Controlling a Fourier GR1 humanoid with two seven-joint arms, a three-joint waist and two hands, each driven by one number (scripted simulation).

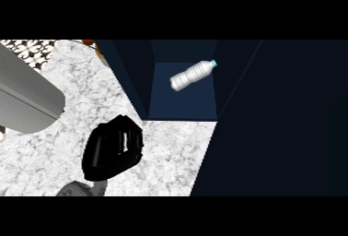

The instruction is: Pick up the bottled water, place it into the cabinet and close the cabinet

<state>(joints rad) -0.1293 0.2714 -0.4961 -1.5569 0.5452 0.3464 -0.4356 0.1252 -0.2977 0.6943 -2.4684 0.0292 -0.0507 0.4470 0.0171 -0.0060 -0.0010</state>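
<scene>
Marble-patterned counter (61, 152), white and grey, fills the lower left of the head view. One black hand (112, 150) rises from the bottom edge on a grey forearm (81, 188), seen from its back; its fingers point up toward the cabinet and look relaxed, grasping nothing. Which arm it belongs to cannot be told. Grey rounded appliance (27, 97), far left. Dark blue cabinet (183, 103) beyond, open at the front. Bottled water (192, 75) lies tilted inside it, blue cap up-right. Large dark panel (285, 120) at right, possibly the cabinet door.
</scene>
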